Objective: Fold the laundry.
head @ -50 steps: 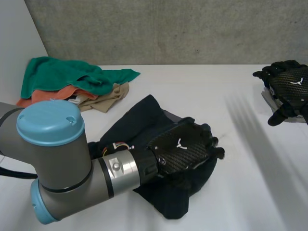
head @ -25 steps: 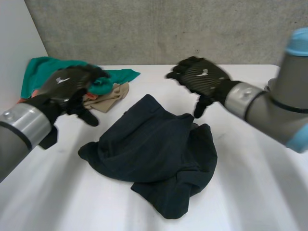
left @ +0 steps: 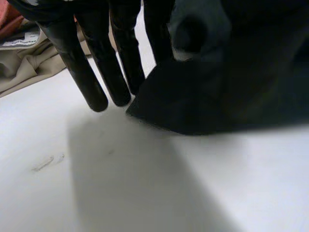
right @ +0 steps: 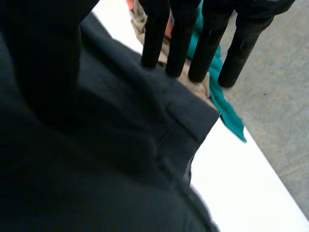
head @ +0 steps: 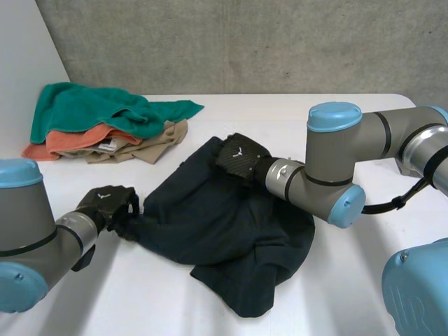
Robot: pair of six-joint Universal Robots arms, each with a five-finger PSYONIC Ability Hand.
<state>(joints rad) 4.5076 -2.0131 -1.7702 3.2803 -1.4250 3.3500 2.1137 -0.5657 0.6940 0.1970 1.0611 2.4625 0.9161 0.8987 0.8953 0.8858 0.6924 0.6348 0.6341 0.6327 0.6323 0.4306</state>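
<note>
One dark garment (head: 210,217) lies crumpled in the middle of the white table (head: 350,280). A grey folded cloth also lies apart at the table's right side. At about 10 o'clock from it, well apart, sits one pile of three pieces: a green towel (head: 98,108) on top, an orange cloth (head: 59,143) under it and a beige cloth (head: 150,143) sticking out on the side nearest the garment. That makes at least five pieces of laundry, with two arms and two hands at work on them.

The left hand (head: 105,206) is at the garment's 9 o'clock corner. In the left wrist view its fingers (left: 91,72) are straight and close together, tips down on the bare table just beside the corner's point, and the thumb (left: 193,31) stands apart from them over the cloth. The hand is closing on the corner between its thumb and fingers.

The right hand (head: 238,157) is over the garment's far edge at about 12 o'clock. In the right wrist view its fingers (right: 176,43) reach out straight over a flat hemmed corner of the dark cloth, with the thumb (right: 43,53) wide to one side. It is still moving over the cloth and starting to close.
</note>
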